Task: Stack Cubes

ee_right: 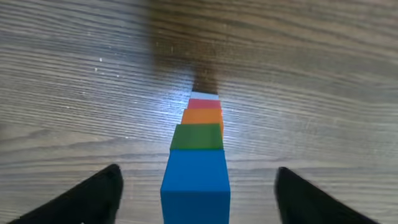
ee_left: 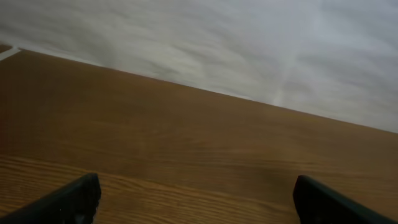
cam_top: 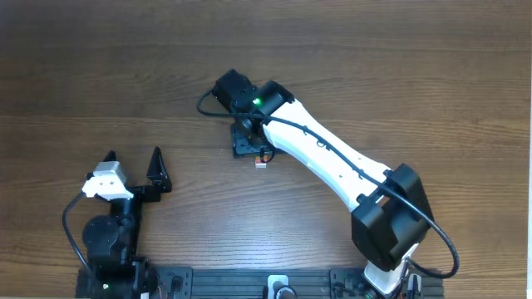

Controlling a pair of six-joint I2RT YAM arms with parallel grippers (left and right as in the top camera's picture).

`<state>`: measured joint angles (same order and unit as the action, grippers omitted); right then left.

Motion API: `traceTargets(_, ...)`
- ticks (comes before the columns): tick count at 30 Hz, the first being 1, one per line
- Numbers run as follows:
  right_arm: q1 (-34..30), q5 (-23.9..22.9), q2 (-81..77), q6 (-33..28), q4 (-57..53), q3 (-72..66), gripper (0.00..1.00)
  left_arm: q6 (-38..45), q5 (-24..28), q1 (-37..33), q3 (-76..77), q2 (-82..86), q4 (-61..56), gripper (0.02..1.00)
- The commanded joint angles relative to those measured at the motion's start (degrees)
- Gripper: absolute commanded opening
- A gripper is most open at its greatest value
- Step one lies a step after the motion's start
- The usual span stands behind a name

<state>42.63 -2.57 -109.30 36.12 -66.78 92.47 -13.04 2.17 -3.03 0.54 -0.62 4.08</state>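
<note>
A stack of cubes stands on the wooden table: a blue cube (ee_right: 195,186) on top, then green (ee_right: 197,137), orange (ee_right: 202,116), red (ee_right: 203,103) and a pale one (ee_right: 205,96) at the bottom. My right gripper (ee_right: 198,173) hangs open over the stack, one finger on each side of the blue cube and clear of it. In the top view the right gripper (cam_top: 248,137) covers most of the stack, with a sliver of the pale cube (cam_top: 260,164) showing below it. My left gripper (cam_top: 133,162) stands open and empty at the table's left, its fingers (ee_left: 71,199) spread wide.
Bare wooden table (cam_top: 399,75) lies all around the stack. A pale wall (ee_left: 249,43) rises beyond the table's far edge in the left wrist view. The right arm (cam_top: 332,162) slants across the middle from the bottom right.
</note>
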Motion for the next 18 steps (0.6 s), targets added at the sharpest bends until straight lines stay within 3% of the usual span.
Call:
traceTargets(1, -0.33, -0.94, -1.07, 0.24, 0.39, 1.22, 0.982, 0.63, 0.59, -0.31, -0.20, 0.28, 0.24, 0.998)
traceTargets(9, -0.76, -1.01, -1.05, 0.04, 1.16, 1.42, 0.993, 0.63, 0.59, -0.31, -0.20, 0.28, 0.24, 0.998)
traceTargets(15, -3.48, -2.23, 0.02, -5.03, -1.33, 9.14, 0.993, 0.63, 0.59, -0.31, -0.20, 0.28, 0.24, 1.000)
traceTargets(18, -6.62, -5.38, 2.71, -7.98, -2.40, 13.27, 0.993, 0.63, 0.59, -0.31, -0.20, 0.28, 0.24, 1.000)
